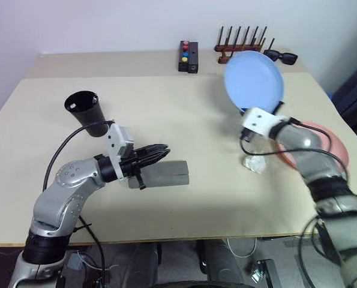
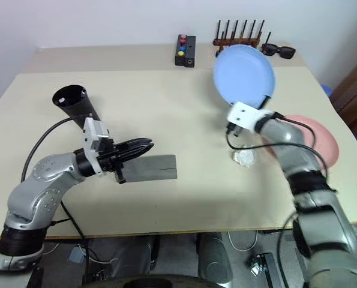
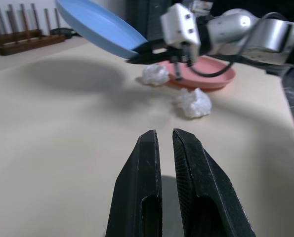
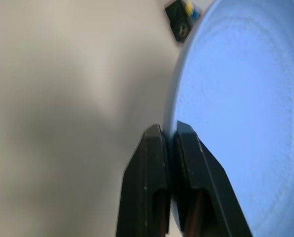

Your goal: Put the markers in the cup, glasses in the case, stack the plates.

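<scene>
Beige tabletop (image 1: 184, 114) fills my working area, backed by a pale wall. On my right, the right gripper (image 4: 169, 136) is clamped on the rim of the light blue plate (image 1: 254, 81); the wrist camera shows one black finger on each face of the rim. I see the plate lifted clear of the table and tilted up at a slant, its round, plain face toward me.

The pink plate (image 2: 322, 141) lies flat near the right edge of the table, beside and partly under my right forearm, well below the blue one. Two crumpled white paper wads (image 3: 193, 102) sit on the table just beside the pink plate.

On my left, the left gripper (image 2: 143, 146) has its fingers drawn nearly together with nothing between them. It hovers level over the grey case (image 1: 166, 173), which lies closed and flat on the table directly beneath the fingertips; I cannot tell whether they touch. The black cup (image 1: 88, 111) stands upright just behind my left wrist, open rim facing up.

At the far edge I see a small black box with coloured buttons (image 1: 188, 56), a wooden peg rack (image 1: 241, 42), and black sunglasses (image 1: 281, 57) beside the rack.
</scene>
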Tool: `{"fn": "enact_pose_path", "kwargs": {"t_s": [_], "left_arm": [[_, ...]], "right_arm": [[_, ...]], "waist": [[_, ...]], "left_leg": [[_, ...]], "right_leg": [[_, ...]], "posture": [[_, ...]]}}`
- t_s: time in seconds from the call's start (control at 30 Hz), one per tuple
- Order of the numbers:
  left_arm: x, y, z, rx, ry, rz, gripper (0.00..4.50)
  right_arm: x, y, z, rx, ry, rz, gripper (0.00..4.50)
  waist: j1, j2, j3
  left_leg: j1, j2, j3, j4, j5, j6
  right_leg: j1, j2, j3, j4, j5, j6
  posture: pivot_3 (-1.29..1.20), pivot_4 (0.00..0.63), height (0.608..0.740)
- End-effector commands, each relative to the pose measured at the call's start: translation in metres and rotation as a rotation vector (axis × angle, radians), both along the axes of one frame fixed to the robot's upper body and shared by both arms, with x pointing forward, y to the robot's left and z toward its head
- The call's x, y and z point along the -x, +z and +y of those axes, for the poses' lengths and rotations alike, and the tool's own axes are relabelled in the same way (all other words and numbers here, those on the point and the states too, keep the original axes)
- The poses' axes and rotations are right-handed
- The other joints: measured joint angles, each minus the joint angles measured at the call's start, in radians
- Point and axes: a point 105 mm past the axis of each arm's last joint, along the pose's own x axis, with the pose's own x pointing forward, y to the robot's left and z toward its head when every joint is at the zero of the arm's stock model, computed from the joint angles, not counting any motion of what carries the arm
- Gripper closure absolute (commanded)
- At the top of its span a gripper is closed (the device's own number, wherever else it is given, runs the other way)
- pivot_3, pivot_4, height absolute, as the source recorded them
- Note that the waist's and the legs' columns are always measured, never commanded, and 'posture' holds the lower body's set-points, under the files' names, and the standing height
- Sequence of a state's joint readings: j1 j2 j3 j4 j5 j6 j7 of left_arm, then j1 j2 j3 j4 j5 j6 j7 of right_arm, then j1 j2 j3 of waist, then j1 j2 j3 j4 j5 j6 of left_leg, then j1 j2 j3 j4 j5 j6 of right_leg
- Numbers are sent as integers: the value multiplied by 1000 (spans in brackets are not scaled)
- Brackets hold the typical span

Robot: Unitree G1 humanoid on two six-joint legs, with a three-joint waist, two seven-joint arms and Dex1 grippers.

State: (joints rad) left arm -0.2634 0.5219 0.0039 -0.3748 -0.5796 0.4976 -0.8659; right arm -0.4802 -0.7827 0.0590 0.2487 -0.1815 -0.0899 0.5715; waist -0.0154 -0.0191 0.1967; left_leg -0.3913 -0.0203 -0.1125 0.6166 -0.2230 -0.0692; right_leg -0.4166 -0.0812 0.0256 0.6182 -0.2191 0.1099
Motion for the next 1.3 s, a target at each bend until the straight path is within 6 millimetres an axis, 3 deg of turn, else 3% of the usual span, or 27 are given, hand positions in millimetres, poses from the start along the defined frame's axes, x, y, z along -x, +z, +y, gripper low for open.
{"fn": "enact_pose_path", "kwargs": {"t_s": [0.03,0.2,0.27,0.5,0.6,0.77,0.97,1.1,1.3], "left_arm": [[3,4,-16,28,-99,-9,4064],[-2,-2,-38,24,-200,-3,4064],[-2,-3,-43,26,-231,-1,4064],[-2,-7,-48,27,-259,6,4064],[0,-8,-49,30,-259,12,4064],[0,-9,-45,32,-230,17,4064],[0,-10,-41,34,-191,14,4064],[-1,-8,-40,37,-178,6,4064],[0,-8,-37,38,-167,3,4064]], "right_arm": [[26,35,-22,-38,-51,-30,4488],[74,15,-54,15,-149,112,4488],[89,6,-57,31,-165,172,4488],[104,-16,-74,71,-273,250,4488],[100,-15,-77,82,-286,238,3460],[91,-1,-69,82,-238,185,1022],[89,17,-30,-239,-41,199,1022],[97,-13,-2,-294,59,346,1022],[82,-47,10,-333,34,395,1022]], "waist": [[2,0,0],[3,1,-1],[4,2,-1],[-2,2,-1],[3,2,-1],[2,2,-1],[3,2,-1],[4,2,-1],[2,2,-1]], "left_leg": [[1,0,0,1,0,0],[3,0,1,1,0,1],[3,0,0,1,-1,1],[3,0,2,4,-1,2],[2,0,1,6,-1,2],[1,0,1,6,-2,2],[2,0,1,6,-2,3],[1,0,0,6,-2,3],[2,0,1,7,-2,3]], "right_leg": [[1,0,0,0,-1,-2],[3,0,0,-1,-2,-3],[4,0,0,-2,-2,-3],[5,0,0,-2,-3,-1],[5,0,0,-2,-3,-1],[5,0,0,-2,-3,-2],[5,0,0,-3,-3,-1],[6,0,-1,-3,-3,-2],[6,0,-1,-3,-3,-1]], "posture": [[0,150,740],[0,150,740],[0,150,740],[0,150,740],[0,150,740],[0,150,740],[0,150,740],[0,150,740],[0,150,740]]}}
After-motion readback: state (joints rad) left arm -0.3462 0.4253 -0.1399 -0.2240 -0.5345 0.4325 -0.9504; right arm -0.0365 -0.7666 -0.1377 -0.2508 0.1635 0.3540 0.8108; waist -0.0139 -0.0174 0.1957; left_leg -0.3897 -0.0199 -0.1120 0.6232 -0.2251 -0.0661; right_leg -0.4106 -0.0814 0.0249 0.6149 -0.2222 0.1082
